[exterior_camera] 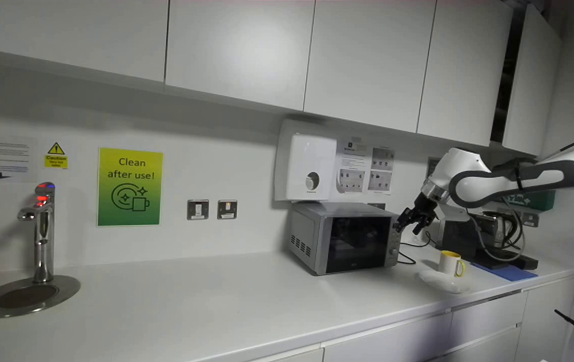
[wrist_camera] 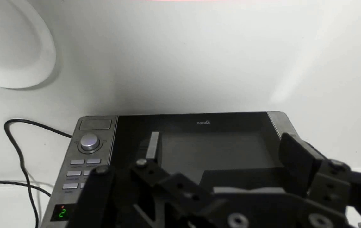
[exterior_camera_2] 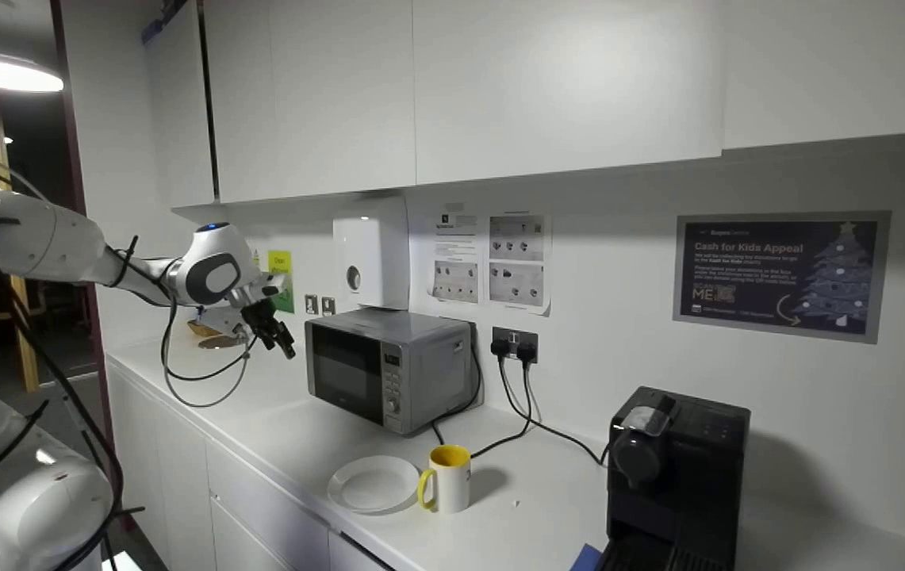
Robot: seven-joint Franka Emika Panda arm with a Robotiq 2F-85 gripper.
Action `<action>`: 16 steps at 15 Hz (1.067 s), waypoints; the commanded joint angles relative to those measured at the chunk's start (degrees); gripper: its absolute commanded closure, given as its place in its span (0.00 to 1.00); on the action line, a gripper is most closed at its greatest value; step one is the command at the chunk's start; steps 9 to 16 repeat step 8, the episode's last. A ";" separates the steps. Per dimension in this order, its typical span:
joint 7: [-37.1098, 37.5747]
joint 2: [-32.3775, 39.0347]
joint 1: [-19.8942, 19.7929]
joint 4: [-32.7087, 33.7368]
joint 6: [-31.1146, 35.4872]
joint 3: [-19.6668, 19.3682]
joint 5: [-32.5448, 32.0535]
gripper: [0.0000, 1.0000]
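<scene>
The gripper (wrist_camera: 221,144) has its fingers (wrist_camera: 295,155) spread wide and holds nothing; in an exterior view it hangs near the closed front of the grey microwave (exterior_camera_2: 396,369), at nine o'clock from it, a gap showing between. The microwave stands on the white worktop (exterior_camera: 191,301), near the white wall (exterior_camera: 256,231).

With the microwave as the dial's middle, again in an exterior view, a white plate (exterior_camera_2: 373,484) lies flat at six o'clock. A white mug (exterior_camera_2: 452,484) with a yellow handle stands upright at five, just beside the plate; whether they touch I cannot tell. A black coffee machine (exterior_camera_2: 682,476) stands towards four.

Along the wall, a dark poster (exterior_camera_2: 781,274) hangs at half past two, paper notices (exterior_camera_2: 456,262) at one and a white dispenser (exterior_camera_2: 373,254) at twelve. Cupboards (exterior_camera_2: 571,87) run overhead from eleven round to two.

Further along the worktop, in an exterior view, a chrome tap (exterior_camera: 44,231) rises at nine, with a "Clean after use!" sign (exterior_camera: 130,187) between nine and ten. Farthest off, at ten in an exterior view, a lit round lamp (exterior_camera_2: 4,73) hangs by a wooden door frame (exterior_camera_2: 0,151).
</scene>
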 commanded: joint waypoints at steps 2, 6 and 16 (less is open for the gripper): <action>3.67 -7.89 -1.89 -4.19 0.51 1.90 -1.04 0.00; 1.91 -4.58 -0.94 -2.09 -0.14 1.38 0.28 0.00; 1.92 -4.17 -0.93 -2.09 -0.14 1.37 0.26 0.00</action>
